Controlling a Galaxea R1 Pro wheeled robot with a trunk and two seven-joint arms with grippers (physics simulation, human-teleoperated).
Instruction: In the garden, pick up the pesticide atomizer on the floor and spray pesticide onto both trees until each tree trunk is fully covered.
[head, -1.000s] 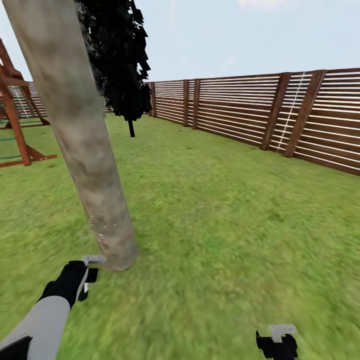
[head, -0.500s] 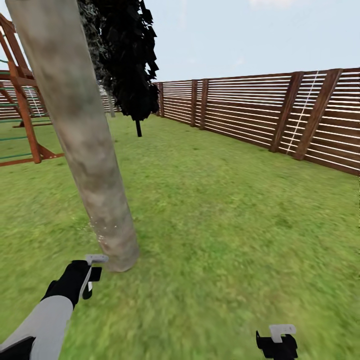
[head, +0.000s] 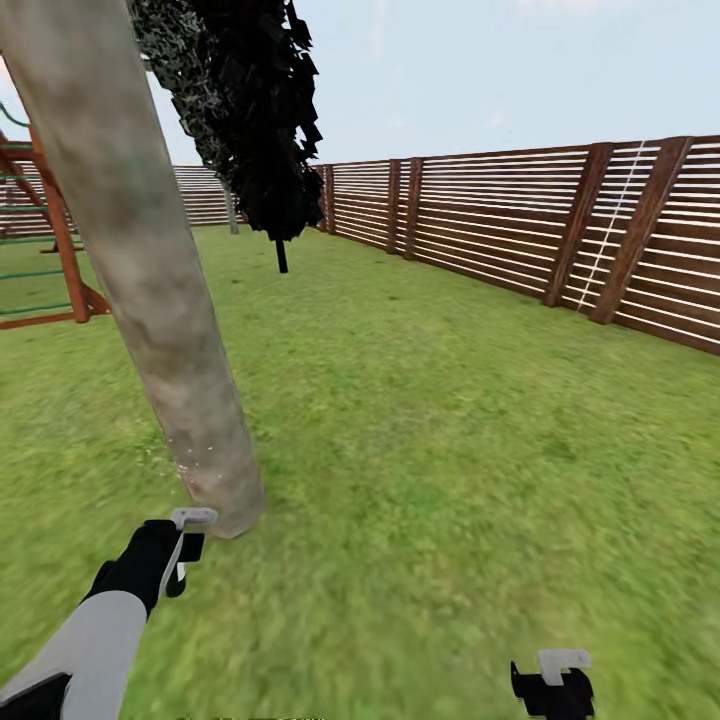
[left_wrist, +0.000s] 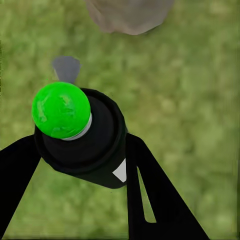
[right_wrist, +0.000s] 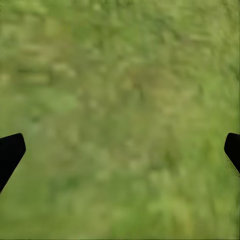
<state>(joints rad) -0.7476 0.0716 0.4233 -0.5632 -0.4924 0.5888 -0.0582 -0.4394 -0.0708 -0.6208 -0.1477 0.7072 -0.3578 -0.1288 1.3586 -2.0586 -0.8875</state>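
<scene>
Lawn (head: 450, 430): green grass across the whole garden, running back to the fence (head: 520, 230), brown horizontal slats on darker posts, along the right side and the far end.

Tree trunk (head: 150, 270): thick, mottled grey-tan, leaning in the head view, foot set in the grass at lower left. Pale specks show on the bark low down near the base. In the left wrist view the trunk's base shows ahead of the bottle.

Columnar tree (head: 250, 110): dark foliage, thin dark stem, behind the trunk and well apart from it, near the far fence corner.

Play frame (head: 55, 250): red-brown wooden beams with green rungs, at the far left, partly hidden by the trunk.

Left arm: grey forearm, black wrist, low left in the head view. Left hand (head: 178, 548) is just beside the trunk's foot, closed around the pesticide atomizer (left_wrist: 82, 135). Left wrist view: black bottle clamped between the two black fingers (left_wrist: 155, 195), one on each side, touching its body. Its round top reads bright green here. Contents of the bottle cannot be seen.

Right hand (head: 553, 685): low right in the head view, over bare grass, well apart from the trunk. Right wrist view: fingertips at opposite edges, spread wide, nothing between them.
</scene>
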